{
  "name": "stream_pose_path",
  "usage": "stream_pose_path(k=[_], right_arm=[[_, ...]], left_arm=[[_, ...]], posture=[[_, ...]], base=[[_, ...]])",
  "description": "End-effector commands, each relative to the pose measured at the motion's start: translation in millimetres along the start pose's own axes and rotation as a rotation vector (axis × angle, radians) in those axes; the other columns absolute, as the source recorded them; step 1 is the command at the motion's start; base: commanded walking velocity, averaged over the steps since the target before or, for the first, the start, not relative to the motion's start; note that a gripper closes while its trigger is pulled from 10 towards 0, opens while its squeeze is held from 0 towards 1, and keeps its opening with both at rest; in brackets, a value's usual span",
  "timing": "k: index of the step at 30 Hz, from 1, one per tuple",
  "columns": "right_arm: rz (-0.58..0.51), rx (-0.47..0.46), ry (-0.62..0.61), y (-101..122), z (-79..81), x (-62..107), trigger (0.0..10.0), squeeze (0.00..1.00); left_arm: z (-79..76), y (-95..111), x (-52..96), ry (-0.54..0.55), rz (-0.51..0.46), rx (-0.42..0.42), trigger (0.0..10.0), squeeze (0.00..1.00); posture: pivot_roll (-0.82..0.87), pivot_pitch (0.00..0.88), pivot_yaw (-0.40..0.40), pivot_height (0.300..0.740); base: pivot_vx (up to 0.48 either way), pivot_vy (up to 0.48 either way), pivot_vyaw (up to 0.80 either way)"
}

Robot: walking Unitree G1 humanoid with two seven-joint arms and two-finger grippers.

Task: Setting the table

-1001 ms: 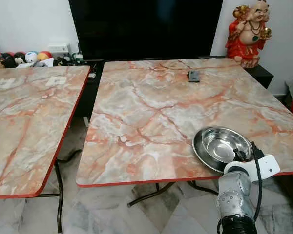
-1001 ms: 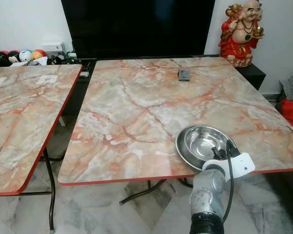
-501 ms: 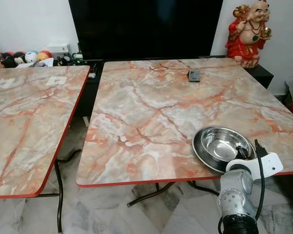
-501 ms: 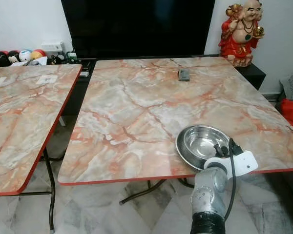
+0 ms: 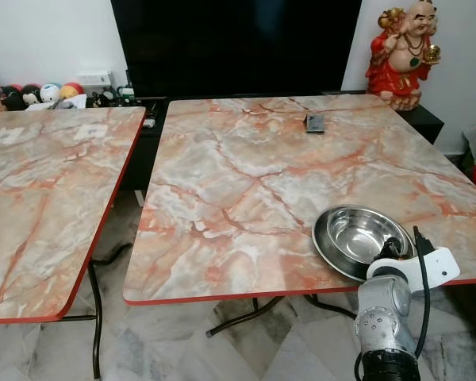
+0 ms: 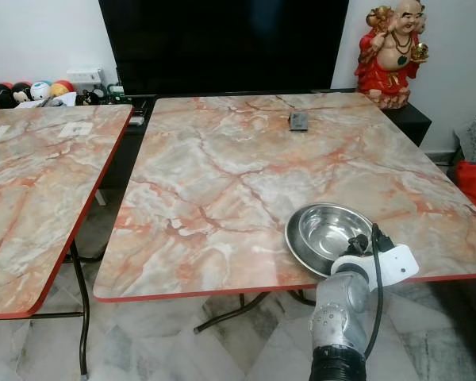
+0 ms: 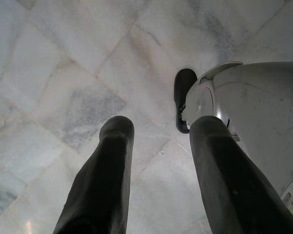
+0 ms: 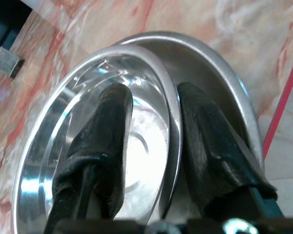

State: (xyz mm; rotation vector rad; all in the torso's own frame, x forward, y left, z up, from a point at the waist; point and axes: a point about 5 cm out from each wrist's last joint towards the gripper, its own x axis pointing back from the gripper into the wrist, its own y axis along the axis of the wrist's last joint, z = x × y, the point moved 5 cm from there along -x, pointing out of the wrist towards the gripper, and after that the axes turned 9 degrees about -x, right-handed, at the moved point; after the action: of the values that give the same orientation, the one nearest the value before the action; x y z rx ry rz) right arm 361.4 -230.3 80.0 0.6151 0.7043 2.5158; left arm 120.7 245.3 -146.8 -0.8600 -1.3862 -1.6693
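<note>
A shiny steel bowl (image 5: 357, 236) sits on the marble table (image 5: 238, 175) close to its front right edge; in the right wrist view it seems to rest inside a wider steel dish (image 8: 219, 83). My right gripper (image 5: 393, 246) reaches over the table edge to the bowl's near rim. In the right wrist view the gripper (image 8: 154, 92) is open and straddles that rim, one finger (image 8: 107, 126) inside the bowl (image 8: 144, 141) and the other outside. My left gripper (image 7: 161, 126) hangs open over the floor.
A small dark flat object (image 5: 315, 122) lies at the table's far side. A second marble table (image 5: 40, 175) stands to the left across a narrow gap. Behind are a large black screen (image 5: 238, 44), a red statue (image 5: 402, 51) and toys (image 5: 47, 93).
My right arm has shifted slightly to the right along the bowl's near rim. The bowl has stayed in place.
</note>
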Motion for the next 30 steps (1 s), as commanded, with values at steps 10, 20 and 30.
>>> stream_pose_path(k=[10, 20, 30], right_arm=[[-0.072, 0.056, -0.005, 15, -0.3, 8.3, 10.0, 0.00], [-0.201, 0.138, -0.006, 45, 0.1, 13.9, 10.0, 0.00], [-0.513, 0.466, -0.252, 140, -61.2, 44.1, 10.0, 0.00]], left_arm=[[-1.5, -3, 0.3, -0.008, 0.013, -0.007, 10.0, 0.00], [-2.4, -3, 0.2, -0.010, 0.011, -0.005, 10.0, 0.00], [-2.8, -2, 0.0, -0.008, 0.014, -0.003, 10.0, 0.00]], posture=[[0.01, 0.011, -0.008, 0.740], [0.01, 0.009, -0.012, 0.740], [-0.04, 0.002, -0.013, 0.740]], base=[[0.000, 0.000, 0.00], [0.000, 0.000, 0.00], [0.000, 0.000, 0.00]])
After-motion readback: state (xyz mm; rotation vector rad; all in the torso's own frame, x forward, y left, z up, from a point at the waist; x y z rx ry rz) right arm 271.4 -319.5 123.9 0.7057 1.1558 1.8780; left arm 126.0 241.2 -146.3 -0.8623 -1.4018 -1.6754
